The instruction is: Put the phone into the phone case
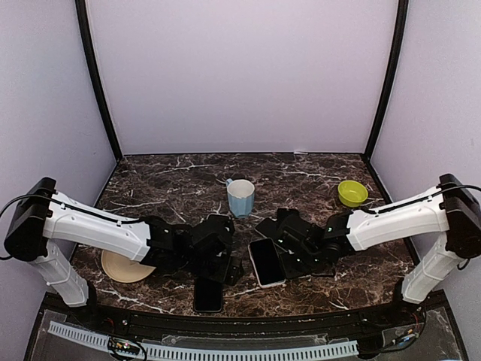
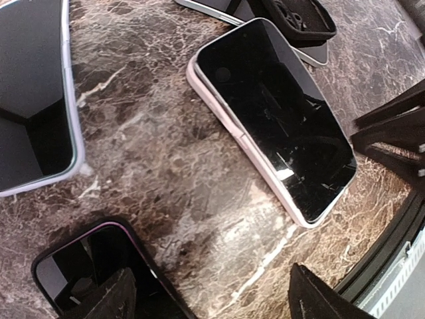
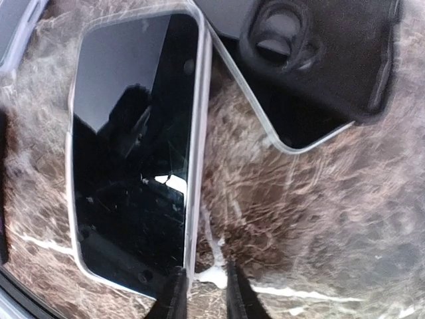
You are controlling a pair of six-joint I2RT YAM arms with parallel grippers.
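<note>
Hanging open near the worktop's (image 1: 316, 169) front edge, the left gripper (image 2: 212, 292) waits while the nearly closed right gripper (image 3: 207, 296) noses the phone (image 3: 129, 153), apparently seating its white case (image 2: 229, 129).

Enclosed work cell, seen from above. A table (image 1: 173, 169) with a dark brown, marble-patterned top veined in white forms the floor of the cell. Three plain pale lilac panels enclose it: a back wall (image 1: 240, 75), a left wall (image 1: 37, 105) and a right wall (image 1: 443, 90). They meet at a left black post (image 1: 96, 75) and a right black post (image 1: 387, 75). A black rail (image 1: 301, 322) edges the near side, with a white perforated strip (image 1: 225, 353) below it. Lighting is even and diffuse, and shadows are soft.
</note>
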